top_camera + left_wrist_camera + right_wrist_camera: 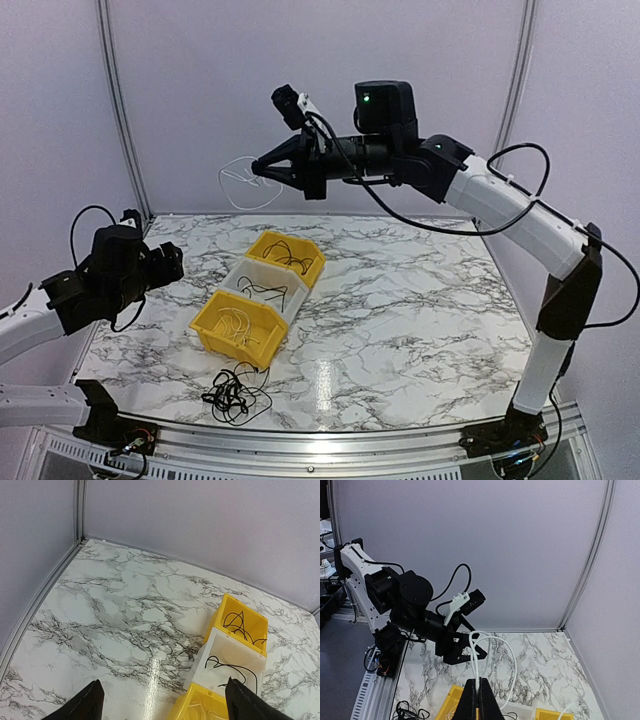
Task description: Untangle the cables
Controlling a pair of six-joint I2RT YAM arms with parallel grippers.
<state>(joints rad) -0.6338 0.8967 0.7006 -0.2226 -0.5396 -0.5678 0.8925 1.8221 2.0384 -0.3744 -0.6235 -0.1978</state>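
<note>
The right tool (477, 682), clamped on a thin white cable loop (490, 638), holds it high above the far marble-patterned bench (420, 300), presumably separating it from the black cable tangle (235, 392) at the near edge; the left tool (162, 690) hovers open.

Table (400, 300), white marble with grey-black veining; near bin (238, 327) and far bin (287, 256), yellow; middle bin (262, 287), white; cables (235, 392), black tangle, plus other black and white cables (245, 182); walls (320, 100), pale lilac.

The right arm (520, 215) and left arm (25, 330) have white links, black joints and looping black wires (524, 146). Green lights (367, 98) glow on the right one.
</note>
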